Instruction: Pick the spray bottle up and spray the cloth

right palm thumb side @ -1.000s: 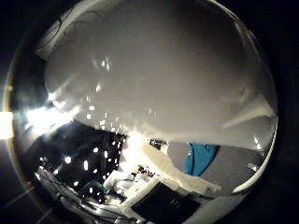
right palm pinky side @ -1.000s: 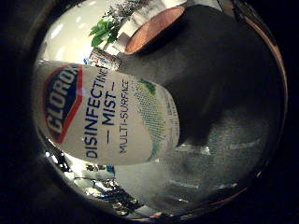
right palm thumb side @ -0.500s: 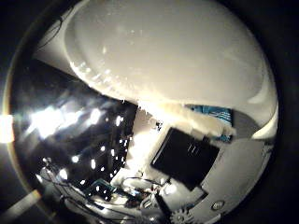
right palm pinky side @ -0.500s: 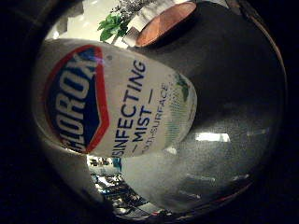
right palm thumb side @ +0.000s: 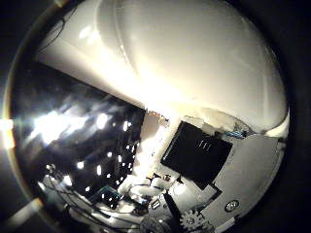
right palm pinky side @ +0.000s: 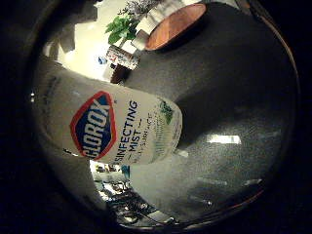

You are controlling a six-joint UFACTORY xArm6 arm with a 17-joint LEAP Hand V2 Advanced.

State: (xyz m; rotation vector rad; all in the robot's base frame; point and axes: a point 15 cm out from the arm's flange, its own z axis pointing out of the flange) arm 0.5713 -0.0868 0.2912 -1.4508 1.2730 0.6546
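Note:
The white spray bottle [right palm pinky side: 112, 131], with a red and blue label, lies close against my palm and fills much of both views. Its smooth white body [right palm thumb side: 194, 63] covers the upper thumb side view. My right hand [right palm thumb side: 204, 170] shows there as white and black parts, with a finger curled in against the bottle's side. The bottle's lower end stands out over the dark grey table [right palm pinky side: 234, 97]. No cloth shows in either view.
A round brown wooden piece [right palm pinky side: 175, 24] sits at the far edge of the table, with a green plant [right palm pinky side: 122, 27] beside it. Shiny dark floor with light spots [right palm thumb side: 73, 126] lies beyond the bottle.
The finger has closed in over the bottle and takes up more of the thumb side view. The bottle has shifted and turned against the palm, and the table view has swung.

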